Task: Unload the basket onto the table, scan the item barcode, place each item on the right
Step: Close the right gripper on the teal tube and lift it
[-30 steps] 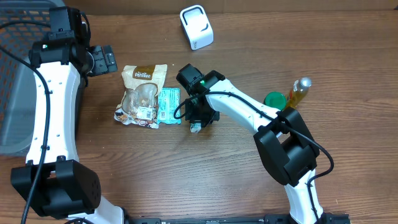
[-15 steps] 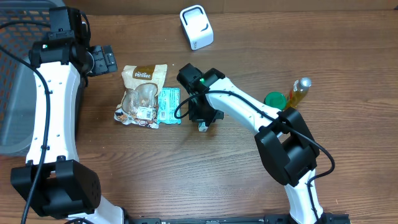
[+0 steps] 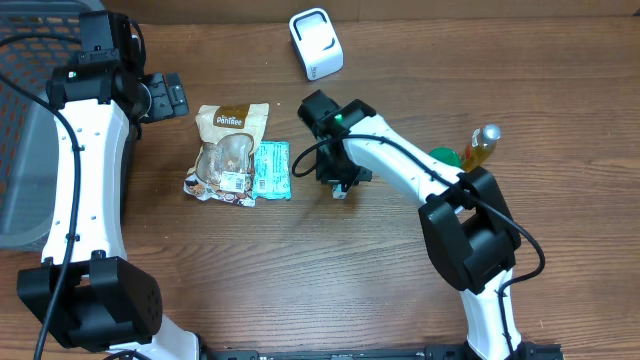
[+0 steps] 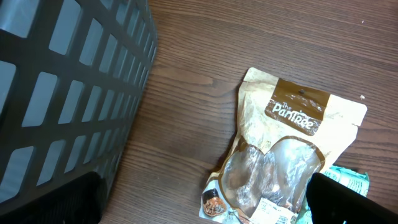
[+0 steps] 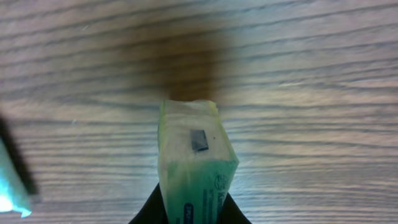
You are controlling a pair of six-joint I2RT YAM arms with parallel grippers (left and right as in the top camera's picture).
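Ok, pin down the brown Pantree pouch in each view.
Overhead: Pantree pouch left of centre, in the upper half.
Left wrist: Pantree pouch at lower right, logo readable.
Right wrist: not in it; the green box sits mid-frame.
Shared landmark: the teal packet beside the pouch, seen overhead and at the left wrist's bottom right edge.

Bright, even light from above shows the table (image 3: 300,290) sharp, its shadows soft. The right wrist view is blurred, with a dark shadow on the wood beyond the pack (image 5: 196,158). The pouch (image 4: 298,124) window glints; the near basket (image 4: 68,68) is in focus.
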